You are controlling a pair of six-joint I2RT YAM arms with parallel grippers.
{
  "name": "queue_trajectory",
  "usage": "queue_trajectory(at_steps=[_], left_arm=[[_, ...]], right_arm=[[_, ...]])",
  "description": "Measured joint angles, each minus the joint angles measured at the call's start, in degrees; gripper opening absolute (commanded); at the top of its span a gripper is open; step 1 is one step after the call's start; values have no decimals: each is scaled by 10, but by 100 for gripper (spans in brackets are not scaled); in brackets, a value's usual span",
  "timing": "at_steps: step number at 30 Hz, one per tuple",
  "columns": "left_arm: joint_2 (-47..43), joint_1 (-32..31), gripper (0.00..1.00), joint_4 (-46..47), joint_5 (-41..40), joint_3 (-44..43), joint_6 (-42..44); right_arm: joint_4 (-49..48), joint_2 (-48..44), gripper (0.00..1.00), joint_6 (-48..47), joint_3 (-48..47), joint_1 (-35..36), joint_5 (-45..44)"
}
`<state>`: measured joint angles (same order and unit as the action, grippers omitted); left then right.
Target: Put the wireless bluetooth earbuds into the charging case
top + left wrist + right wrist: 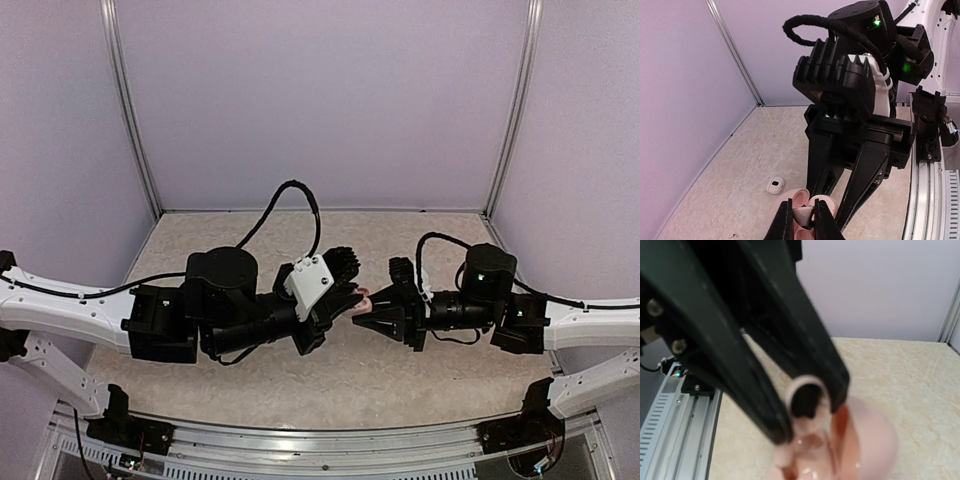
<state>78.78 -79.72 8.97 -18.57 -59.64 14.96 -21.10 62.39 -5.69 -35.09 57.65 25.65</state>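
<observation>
- where the left arm (100, 310) comes in from the left edge of the top view, it stretches low over the beige table (420, 370) toward the middle
- the left gripper (352, 300) hangs at the centre of the workspace, lifted off the table, its two fingers clamped on an earbud at the charging case (362, 296), which shows from above only as a small pinkish speck between the two arms
- seen from the left wrist, the fingers (785, 220) pinch the earbud from both sides; the case looks pink, its lid is swung open, and its rounded halves rise above the fingertips
- on the table, beyond and to the left of the case in that view, lies a small white rounded piece (775, 185) with a dark spot, well apart from both grippers; what it is cannot be told
- just above the open case sits one earbud (807, 402), white with a dark centre, very near the pink shell; the right wrist view is too blurred to tell whether the two touch
- the right gripper (378, 312) is closed on the case, nipping it between its fingertips, and points at the left gripper almost tip to tip
- the right arm (560, 320) reaches in from the right edge, a green lamp (480, 279) lit on its wrist
</observation>
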Motion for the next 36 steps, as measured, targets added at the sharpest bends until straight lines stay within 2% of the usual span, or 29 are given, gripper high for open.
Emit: queue_trajectory(at_steps=[36], left_arm=[[31, -21, 8, -3, -70, -9, 3]], right_arm=[[-26, -3, 0, 64, 19, 2, -11]])
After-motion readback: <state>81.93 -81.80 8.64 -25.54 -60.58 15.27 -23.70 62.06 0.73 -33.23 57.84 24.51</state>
